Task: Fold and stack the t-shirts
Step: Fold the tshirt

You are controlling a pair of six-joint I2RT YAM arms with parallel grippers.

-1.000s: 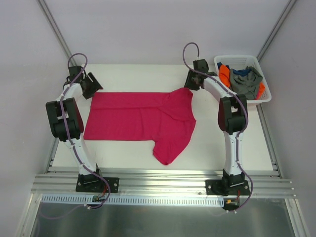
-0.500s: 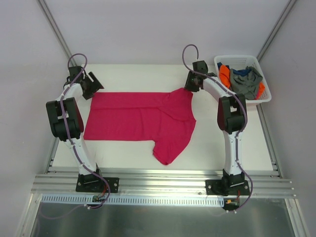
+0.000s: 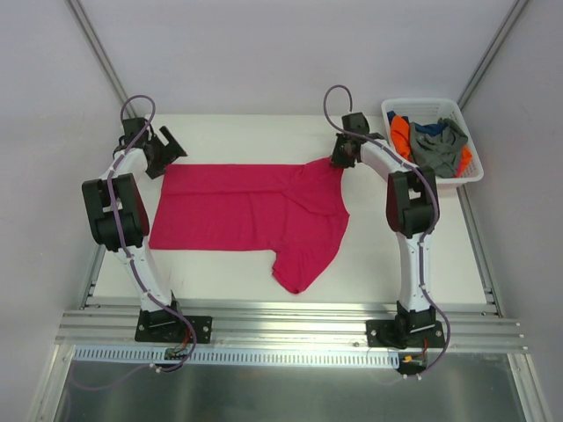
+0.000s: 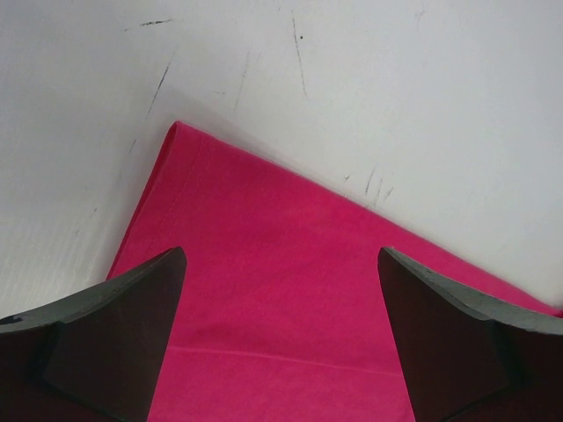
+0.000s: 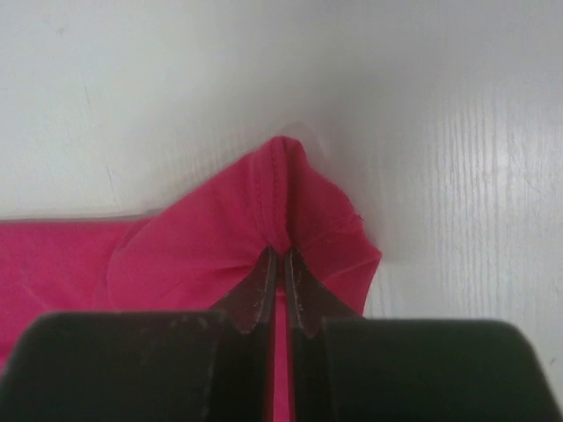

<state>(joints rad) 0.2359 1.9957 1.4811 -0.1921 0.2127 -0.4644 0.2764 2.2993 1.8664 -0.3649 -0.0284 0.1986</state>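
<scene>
The pink t-shirt (image 3: 251, 211) is lying flat on the bench (image 3: 387, 255). The right gripper (image 5: 280, 257) is pinching its far right corner, jaws pressed together. The left gripper (image 4: 277, 264) is hovering spread wide above the far left corner, seemingly not touching it.

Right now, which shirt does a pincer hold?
The pink shirt: it lies spread on the table, and the right pincer is shut on its far corner. The grey, orange and blue shirts lie bunched in the basket, untouched.
</scene>
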